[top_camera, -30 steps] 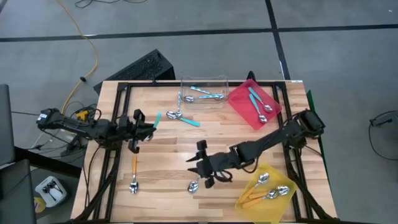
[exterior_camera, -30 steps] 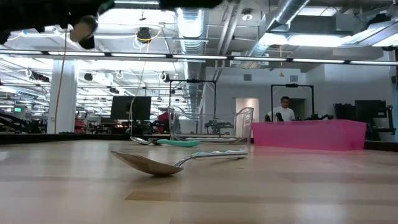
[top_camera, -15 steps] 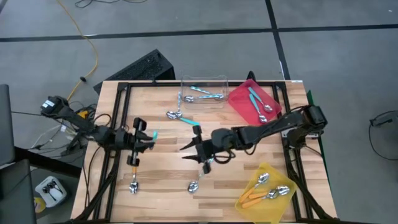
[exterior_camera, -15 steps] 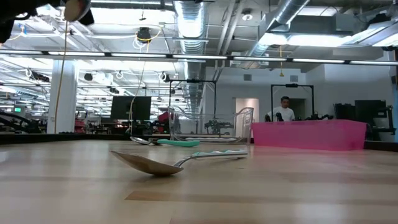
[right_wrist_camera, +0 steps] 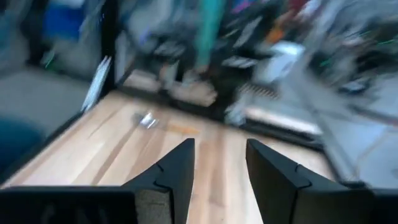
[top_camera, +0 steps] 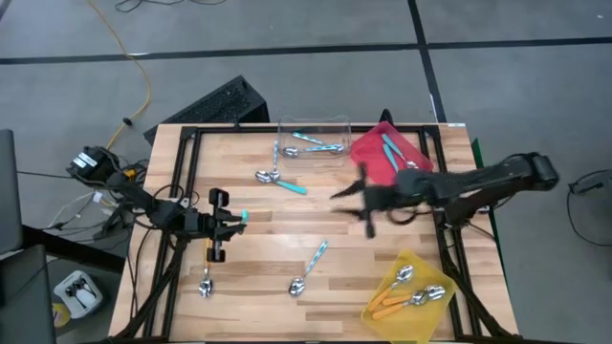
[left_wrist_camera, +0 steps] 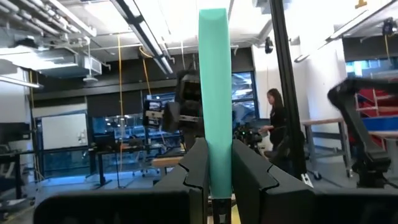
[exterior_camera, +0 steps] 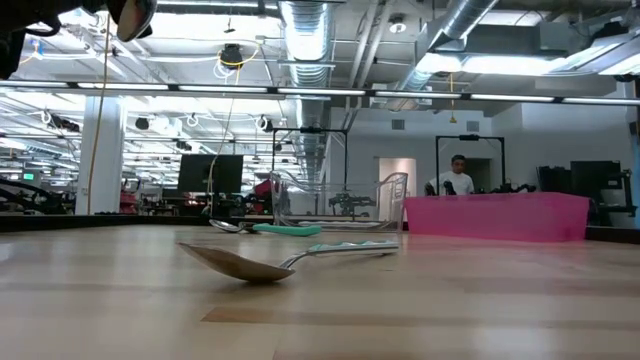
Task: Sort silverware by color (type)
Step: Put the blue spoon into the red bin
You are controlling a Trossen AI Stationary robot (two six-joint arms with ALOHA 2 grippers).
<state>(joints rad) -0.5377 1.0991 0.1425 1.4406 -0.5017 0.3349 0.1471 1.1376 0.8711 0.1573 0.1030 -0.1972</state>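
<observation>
High view: the left gripper (top_camera: 232, 222) hangs over the counter's (top_camera: 258, 253) left side, its fingers (left_wrist_camera: 198, 167) clamped on a teal spoon (left_wrist_camera: 214, 93). The right gripper (top_camera: 349, 194) hovers mid-counter near the red tray (top_camera: 368, 153), its fingers (right_wrist_camera: 177, 171) apart and empty. A light blue spoon (top_camera: 309, 269) lies at the near middle, others sit in the clear tray (top_camera: 312, 139), orange-handled ones sit in the yellow tray (top_camera: 406, 291), and an orange-handled spoon (top_camera: 207, 279) lies near left.
</observation>
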